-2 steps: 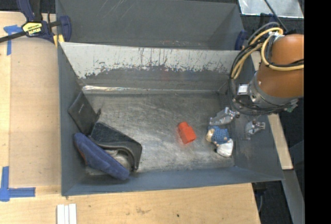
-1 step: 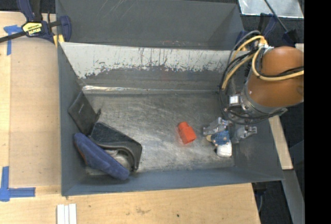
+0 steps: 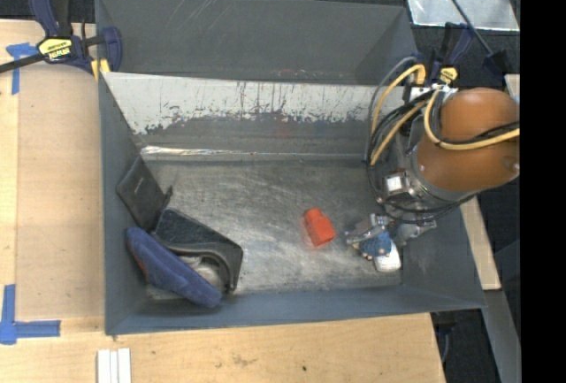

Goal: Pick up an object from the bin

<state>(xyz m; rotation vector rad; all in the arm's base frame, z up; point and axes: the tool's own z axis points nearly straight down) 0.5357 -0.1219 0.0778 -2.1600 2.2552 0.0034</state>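
My gripper (image 3: 392,211) is low in the bin's front right corner, beneath the arm's orange cover. Right under it lies a small blue and white thing (image 3: 380,249), on the floor near the right wall; whether it is gripped I cannot make out. A small orange block (image 3: 318,227) rests on the bin floor just left of the gripper, apart from it.
A dark grey and blue tool with a curved handle (image 3: 184,257) lies in the front left corner. A flat black piece (image 3: 141,192) leans against the left wall behind it. The arm with its yellow cables comes in over the right rim.
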